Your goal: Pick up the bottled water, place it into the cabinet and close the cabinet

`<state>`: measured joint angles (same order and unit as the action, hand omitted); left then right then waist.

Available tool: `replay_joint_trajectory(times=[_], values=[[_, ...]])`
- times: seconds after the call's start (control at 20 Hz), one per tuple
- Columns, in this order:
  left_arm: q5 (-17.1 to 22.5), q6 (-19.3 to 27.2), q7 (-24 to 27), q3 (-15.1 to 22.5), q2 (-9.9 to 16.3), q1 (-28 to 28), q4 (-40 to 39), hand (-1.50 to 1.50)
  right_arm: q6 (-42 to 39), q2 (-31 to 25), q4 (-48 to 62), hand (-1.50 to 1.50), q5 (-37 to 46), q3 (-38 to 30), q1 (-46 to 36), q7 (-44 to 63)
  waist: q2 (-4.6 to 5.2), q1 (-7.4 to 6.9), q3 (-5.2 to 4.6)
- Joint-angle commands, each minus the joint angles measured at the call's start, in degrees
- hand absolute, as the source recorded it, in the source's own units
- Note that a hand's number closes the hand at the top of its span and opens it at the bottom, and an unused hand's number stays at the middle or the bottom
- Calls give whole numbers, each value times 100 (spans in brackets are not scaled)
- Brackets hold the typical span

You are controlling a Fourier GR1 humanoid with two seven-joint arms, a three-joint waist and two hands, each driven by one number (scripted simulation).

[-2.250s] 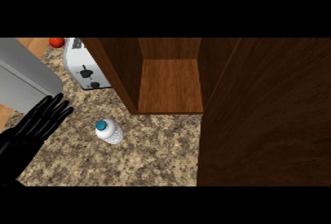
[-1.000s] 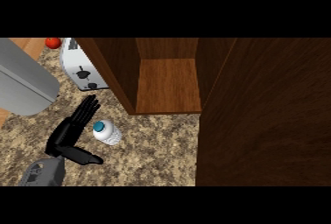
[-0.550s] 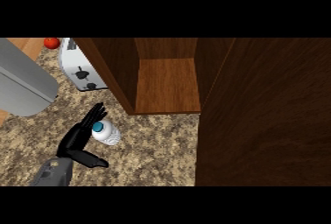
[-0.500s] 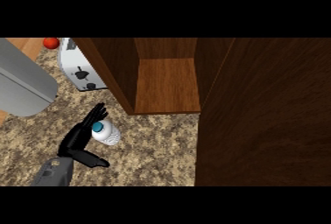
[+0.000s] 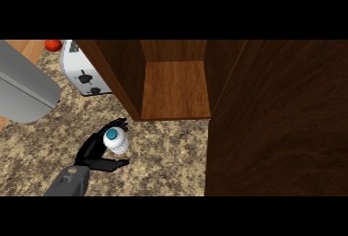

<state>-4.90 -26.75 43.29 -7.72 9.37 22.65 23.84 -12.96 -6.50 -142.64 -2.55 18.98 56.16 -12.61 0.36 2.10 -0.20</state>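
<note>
Blue-capped white bottled water (image 5: 115,140), upright

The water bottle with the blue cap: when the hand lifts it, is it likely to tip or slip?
The bottled water stands upright, seen from above, and looks narrow, so it may tip if pushed near the cap. Its sides look rounded, so it could slip or turn. The left hand has fingers behind it and the thumb in front, which probably steadies it.
</note>
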Motion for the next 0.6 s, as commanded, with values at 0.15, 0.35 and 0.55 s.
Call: replay_joint_trajectory(times=[0.15,0.35,0.55], values=[[280,-630,481,-281,-32,442,-727,150,-52,-253,-690,-150,-202,-155,150,277,39,43,-10],[397,-775,451,-348,-37,510,-806,150,-104,-223,-487,-150,-83,-24,478,-171,-14,34,2],[308,-875,592,-228,-143,554,-887,150,-73,-225,-417,-150,25,58,540,-248,1,71,-5]])
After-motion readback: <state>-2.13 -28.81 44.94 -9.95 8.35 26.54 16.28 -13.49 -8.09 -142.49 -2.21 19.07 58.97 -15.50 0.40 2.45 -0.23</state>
